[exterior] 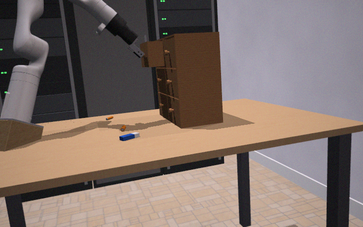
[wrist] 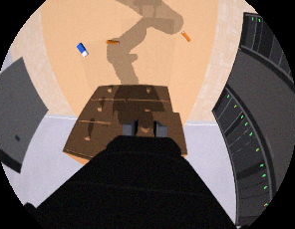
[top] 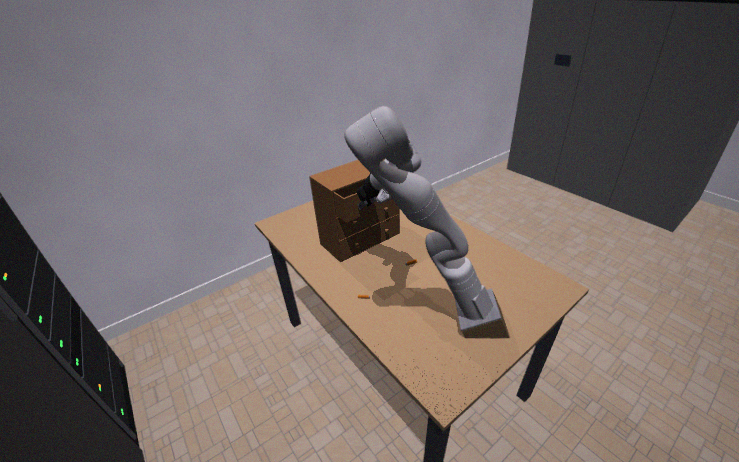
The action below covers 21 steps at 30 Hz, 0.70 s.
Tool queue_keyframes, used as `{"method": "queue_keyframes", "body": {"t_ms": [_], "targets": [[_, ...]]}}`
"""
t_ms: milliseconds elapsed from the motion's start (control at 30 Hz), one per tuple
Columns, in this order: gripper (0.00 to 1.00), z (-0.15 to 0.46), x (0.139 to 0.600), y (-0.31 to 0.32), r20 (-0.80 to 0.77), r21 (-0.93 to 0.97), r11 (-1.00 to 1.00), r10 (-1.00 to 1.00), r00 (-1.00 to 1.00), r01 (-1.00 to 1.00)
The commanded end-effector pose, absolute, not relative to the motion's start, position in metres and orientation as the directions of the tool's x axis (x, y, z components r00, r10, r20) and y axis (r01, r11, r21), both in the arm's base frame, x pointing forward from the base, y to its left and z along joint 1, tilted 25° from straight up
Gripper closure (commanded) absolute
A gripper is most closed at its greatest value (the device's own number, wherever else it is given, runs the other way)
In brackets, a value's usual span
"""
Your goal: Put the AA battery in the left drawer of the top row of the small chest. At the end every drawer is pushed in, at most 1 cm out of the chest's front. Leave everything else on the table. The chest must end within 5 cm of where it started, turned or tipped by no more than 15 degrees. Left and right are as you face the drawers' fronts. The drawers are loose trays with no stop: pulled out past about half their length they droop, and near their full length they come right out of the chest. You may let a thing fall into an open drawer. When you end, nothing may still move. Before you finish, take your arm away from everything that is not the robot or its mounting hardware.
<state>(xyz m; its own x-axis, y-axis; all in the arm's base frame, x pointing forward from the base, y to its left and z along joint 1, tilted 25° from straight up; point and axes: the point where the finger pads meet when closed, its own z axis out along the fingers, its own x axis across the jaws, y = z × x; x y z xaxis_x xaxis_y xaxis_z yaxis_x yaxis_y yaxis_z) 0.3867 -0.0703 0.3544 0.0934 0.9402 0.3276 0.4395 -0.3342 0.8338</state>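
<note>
Server racks stand behind the table (exterior: 261, 132). At the open top-left drawer (exterior: 150, 54) the gripper (exterior: 138, 52) has its fingers apart, probably just off the knob, holding nothing. Two orange cells lie on the table; the AA battery (exterior: 123, 127) seems the nearer one. Next move: descend and grasp it.

We see the top-left drawer (exterior: 152, 53) standing out of the chest (exterior: 196, 78), open from above, with the parted gripper (exterior: 139, 52) just at its front. On the table (exterior: 233, 140), two orange cells (exterior: 109, 117) (exterior: 123, 127) and a blue block (exterior: 129, 136) lie well apart from the chest, with bare wood between.
</note>
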Motion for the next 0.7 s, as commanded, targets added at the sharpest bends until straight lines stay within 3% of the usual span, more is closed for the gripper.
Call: {"method": "queue_keyframes", "body": {"t_ms": [0, 300, 667], "targets": [[0.33, 0.354, 0.385, -0.068, 0.323, 0.836, -0.325, 0.943, 0.084, 0.443], [0.33, 0.352, 0.383, -0.067, 0.319, 0.835, -0.321, 0.944, 0.082, 0.446], [0.33, 0.342, 0.346, -0.061, 0.328, 0.833, -0.333, 0.940, 0.091, 0.442]]}}
